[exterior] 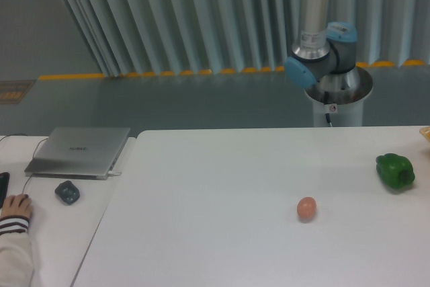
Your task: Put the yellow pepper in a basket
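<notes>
**Operator:** Items on my screen, one by one. White table [222,233]: one brown egg [306,208] near the middle right, lying alone. One dark green pepper [395,171] close to the right edge, well apart from the egg. A small pale sliver [425,132] sits at the very right border above the green pepper; too little of it shows for me to name it.

**Observer:** Yellow pepper? Claw?

**Operator:** Yellow pepper: not in view from my camera. Claw: not in view either, so I cannot tell how wide it stands or whether it carries anything. Of the arm [321,58] I see only the upright grey column, a blue-capped joint and the round base behind the table's far edge.

**Observer:** Left side?

**Operator:** Second table [54,233], adjoining: one closed silver laptop [79,152], one small dark object [67,192] in front of it, one person's hand [15,207] in a striped cuff near the left border.
</notes>
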Action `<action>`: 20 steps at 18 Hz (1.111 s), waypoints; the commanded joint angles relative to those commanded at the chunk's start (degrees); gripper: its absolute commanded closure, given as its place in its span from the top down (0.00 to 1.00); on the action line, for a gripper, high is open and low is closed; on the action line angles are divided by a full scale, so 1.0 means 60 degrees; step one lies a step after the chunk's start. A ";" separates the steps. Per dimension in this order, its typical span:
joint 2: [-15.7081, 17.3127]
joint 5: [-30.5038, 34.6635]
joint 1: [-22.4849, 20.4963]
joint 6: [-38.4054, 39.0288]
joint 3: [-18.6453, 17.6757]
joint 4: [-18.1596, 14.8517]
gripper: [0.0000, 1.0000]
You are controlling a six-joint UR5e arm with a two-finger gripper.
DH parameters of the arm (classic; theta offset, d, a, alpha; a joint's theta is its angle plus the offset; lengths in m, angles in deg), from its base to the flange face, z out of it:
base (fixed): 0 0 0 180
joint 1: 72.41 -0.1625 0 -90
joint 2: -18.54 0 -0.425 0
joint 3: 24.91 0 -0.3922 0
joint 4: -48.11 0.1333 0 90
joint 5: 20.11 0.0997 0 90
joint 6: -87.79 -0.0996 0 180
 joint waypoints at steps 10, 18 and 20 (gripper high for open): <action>-0.0323 -0.0718 -0.0763 -0.2084 0.0132 0.0000 1.00; 0.0174 -0.0865 0.0537 0.0679 0.0176 -0.0484 1.00; 0.0277 -0.0850 0.0832 0.0890 0.0220 -0.0527 1.00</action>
